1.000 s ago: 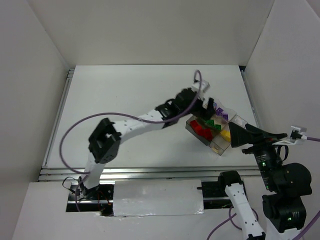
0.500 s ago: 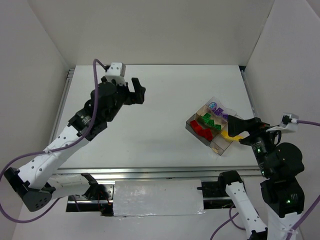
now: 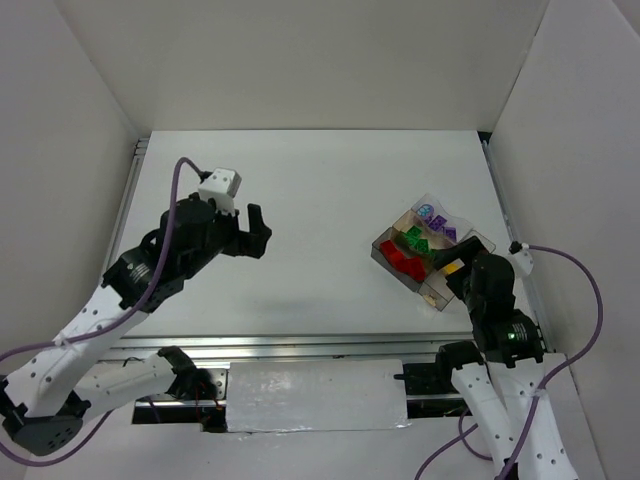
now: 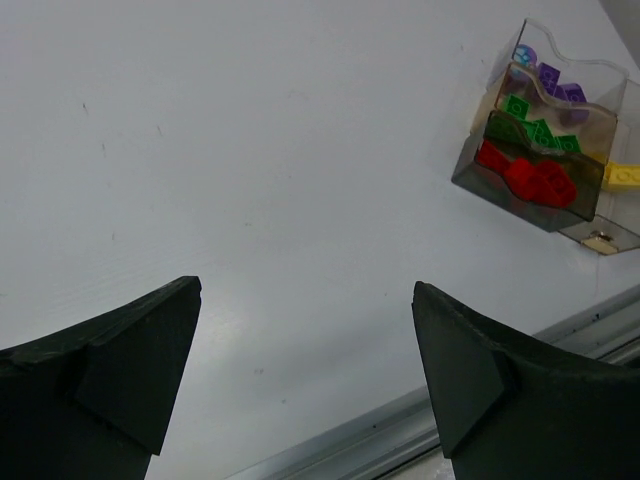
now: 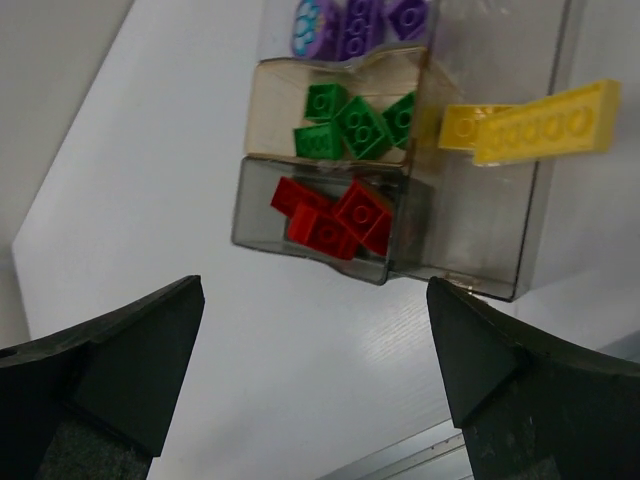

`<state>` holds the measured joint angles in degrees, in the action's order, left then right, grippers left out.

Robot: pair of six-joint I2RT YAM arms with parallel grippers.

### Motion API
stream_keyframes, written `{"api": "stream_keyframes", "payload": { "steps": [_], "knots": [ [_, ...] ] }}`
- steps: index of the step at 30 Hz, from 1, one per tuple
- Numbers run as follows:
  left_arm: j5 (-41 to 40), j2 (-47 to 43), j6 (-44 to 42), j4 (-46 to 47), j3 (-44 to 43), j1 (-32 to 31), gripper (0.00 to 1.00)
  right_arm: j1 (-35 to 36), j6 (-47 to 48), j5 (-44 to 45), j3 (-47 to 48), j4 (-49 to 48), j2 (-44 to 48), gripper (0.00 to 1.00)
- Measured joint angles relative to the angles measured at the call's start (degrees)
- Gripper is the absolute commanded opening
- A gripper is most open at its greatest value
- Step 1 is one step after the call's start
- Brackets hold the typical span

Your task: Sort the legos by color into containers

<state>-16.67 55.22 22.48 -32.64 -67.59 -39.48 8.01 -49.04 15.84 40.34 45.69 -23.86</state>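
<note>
Right gripper (image 5: 312, 290), its fingers apart and holding nothing, hangs near the small smoky clear plastic organizer box (image 5: 465, 240).
From these fingers I see the flat yellow studded plate (image 5: 545, 125) ahead and to the right, its long axis crossing the box wall, one end overhanging outside. Red bricks (image 5: 335, 220), green bricks (image 5: 350, 120) and purple pieces (image 5: 365, 18) lie each in their own compartment. Left gripper (image 4: 305, 288), also spread and empty, is well apart over the white table (image 4: 250, 150), so I judge the right one nearer, with nothing in its way.
</note>
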Motion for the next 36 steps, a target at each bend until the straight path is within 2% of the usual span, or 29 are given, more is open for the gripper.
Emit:
{"api": "stream_keyframes", "payload": {
  "steps": [8,12,20,23,25,26,27,30,36],
  "knots": [
    [1.38,-10.97,-1.31,-4.35,11.63,-0.09,0.99,-1.99,-8.96,12.07,-1.29,0.85,-4.37,1.0],
    [1.07,-12.94,-1.31,-5.68,17.27,-0.09,0.99,-7.85,-10.43,12.48,-1.55,0.98,-10.1,0.99],
    [-0.46,-14.53,-1.36,-5.53,18.1,-0.09,1.0,-23.76,-8.7,9.35,-6.69,-0.24,-12.81,0.99],
    [-0.39,-14.75,-1.36,-5.44,18.1,-0.09,1.0,-27.23,-6.97,7.21,-6.69,-2.03,-14.99,0.95],
    [-0.11,-15.19,-1.4,-5.42,18.12,-0.09,1.0,-28.2,-6.23,5.7,-6.73,-3.72,-16.11,0.89],
    [0.07,-15.47,-1.42,-5.33,18.12,-0.09,0.99,-28.5,-5.84,4.85,-6.73,-4.74,-16.9,0.85],
    [0.13,-15.76,-1.44,-5.2,18.12,-0.09,0.99,-28.63,-5.49,4.07,-6.73,-5.68,-17.59,0.77],
    [0.5,-16.09,-1.53,-4.81,18.12,-0.09,0.99,-28.89,-5.01,1.9,-6.73,-8.9,-19.87,0.65],
    [0.85,-16.11,-1.55,-4.63,18.23,-0.09,0.99,-28.92,-3.82,0.42,-6.97,-12.17,-22.1,0.6]
  ]
}}
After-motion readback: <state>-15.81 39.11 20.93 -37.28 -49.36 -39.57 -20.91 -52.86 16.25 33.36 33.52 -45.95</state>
